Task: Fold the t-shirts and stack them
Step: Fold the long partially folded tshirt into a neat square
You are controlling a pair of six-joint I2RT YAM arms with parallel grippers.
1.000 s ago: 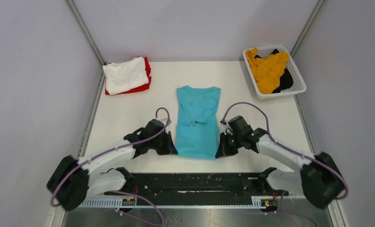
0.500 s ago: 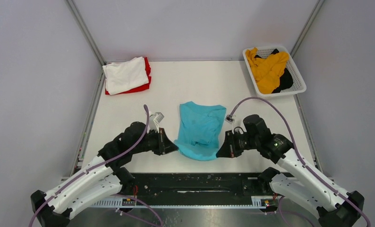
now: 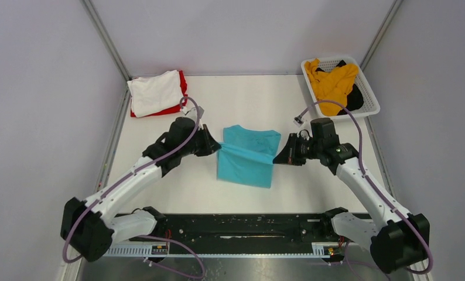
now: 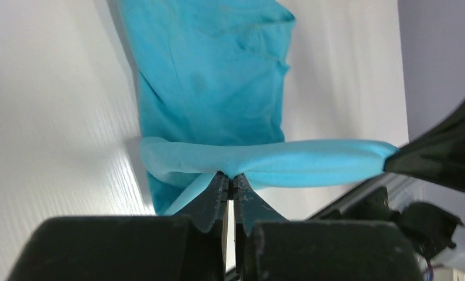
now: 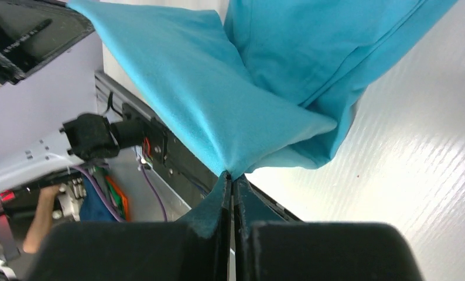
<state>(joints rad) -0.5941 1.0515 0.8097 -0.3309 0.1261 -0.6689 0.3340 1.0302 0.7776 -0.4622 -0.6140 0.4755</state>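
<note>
The teal t-shirt (image 3: pixel 246 158) lies partly folded in the middle of the table, its near hem lifted and stretched between both grippers. My left gripper (image 3: pixel 216 145) is shut on its left corner, seen in the left wrist view (image 4: pixel 230 174). My right gripper (image 3: pixel 277 157) is shut on its right corner, seen in the right wrist view (image 5: pixel 230 174). The shirt's far part rests on the table (image 4: pixel 212 76). A folded white t-shirt (image 3: pixel 155 92) lies on a red t-shirt (image 3: pixel 180 102) at the back left. The mustard yellow t-shirt (image 3: pixel 334 85) and black t-shirt (image 3: pixel 354 102) sit in the basket.
A white mesh basket (image 3: pixel 368 91) stands at the back right corner. Grey walls close in the table on both sides and at the back. A black rail (image 3: pixel 248 227) runs along the near edge between the arm bases.
Both grippers have lifted the teal shirt's near hem and carried it away from the near edge toward the far end, folding the shirt over itself. Both arms have stretched forward.
</note>
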